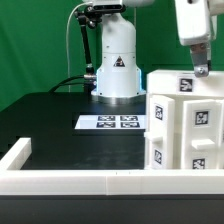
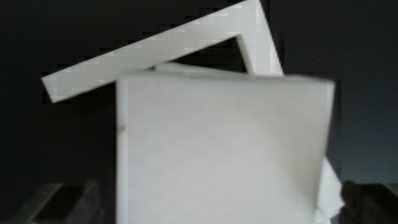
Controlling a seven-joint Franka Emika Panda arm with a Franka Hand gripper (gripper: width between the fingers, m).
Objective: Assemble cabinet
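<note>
Low white border frame (image 1: 80, 181): runs across the foreground of the exterior view, with a side rail (image 1: 14, 156) rising at that view's left.

Black table (image 1: 60, 125): broad dark surface behind the frame, bearing all other items.

Cabinet (image 1: 185, 125): matte white boxy unit standing on the table at the exterior view's right, just behind the frame. Black-and-white square marker tags show on its top and front faces. In the wrist view a large white panel (image 2: 222, 150) of it fills most of the picture, with an angled white edge (image 2: 169, 50) behind it against black.

Robot base (image 1: 116, 62): white column at the back centre, with a black cable trailing off toward the exterior view's left.

Gripper (image 1: 202, 68): hangs from the white wrist at the upper right of the exterior view, down at the cabinet's top. Its jaws are released; fingertips are indistinct.

Marker board (image 1: 112, 122): thin flat white sheet with tags, lying before the robot base, just beside the cabinet.
</note>
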